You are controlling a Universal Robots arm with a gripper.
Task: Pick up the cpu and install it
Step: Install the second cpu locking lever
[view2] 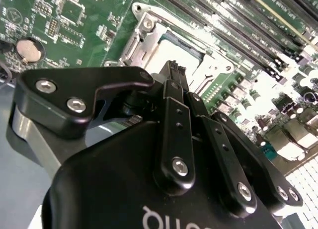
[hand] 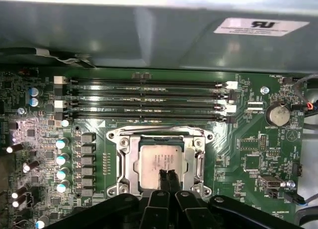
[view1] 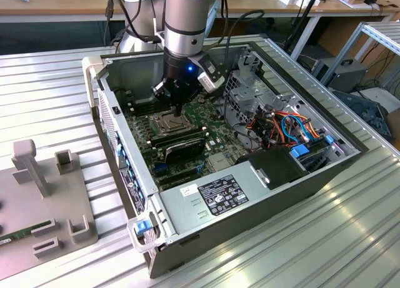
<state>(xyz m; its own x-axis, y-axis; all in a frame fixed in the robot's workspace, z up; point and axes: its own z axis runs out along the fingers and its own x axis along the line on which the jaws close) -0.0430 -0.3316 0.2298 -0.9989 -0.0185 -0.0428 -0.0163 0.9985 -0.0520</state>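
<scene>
Jaws (hand: 168, 177) are sitting clenched over the cpu (hand: 161, 159), which is lying in its socket (hand: 198, 154); any sideways drag risks bending socket pins.

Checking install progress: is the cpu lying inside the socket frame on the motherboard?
Yes; in the first wrist view the cpu lies flat within the socket frame, gripper just over it.
</scene>
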